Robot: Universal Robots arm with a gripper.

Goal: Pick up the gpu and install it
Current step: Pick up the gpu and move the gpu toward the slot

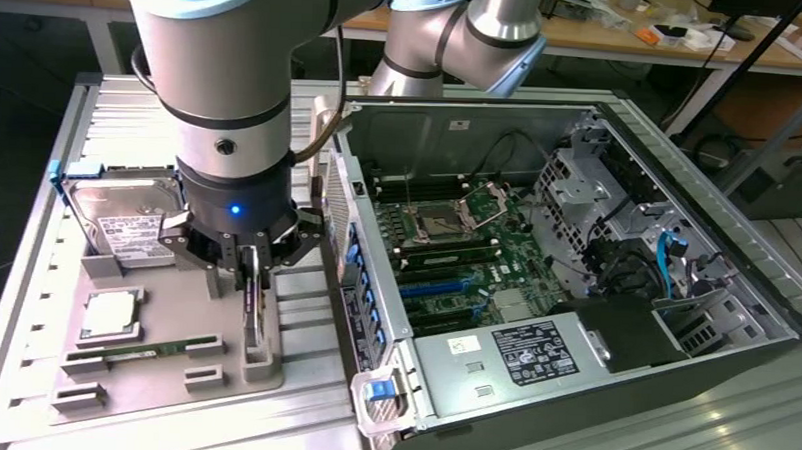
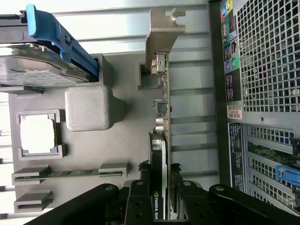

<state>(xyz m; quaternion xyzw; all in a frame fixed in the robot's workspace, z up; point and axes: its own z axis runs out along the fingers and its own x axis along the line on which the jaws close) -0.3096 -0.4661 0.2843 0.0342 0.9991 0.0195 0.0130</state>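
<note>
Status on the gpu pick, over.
The gripper is closed on the gpu. Card on edge, seated in the tray slot, bracket at the far end. Nothing above it; open case alongside.

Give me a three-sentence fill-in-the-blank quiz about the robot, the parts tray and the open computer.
1. The gripper is closed on the ____, which stands on edge in the gray tray.
2. The rail clipped along the hard drive is coloured ____.
3. The computer case sits on the exterior view's ____ of the tray.
Missing words: gpu; blue; right.
</note>
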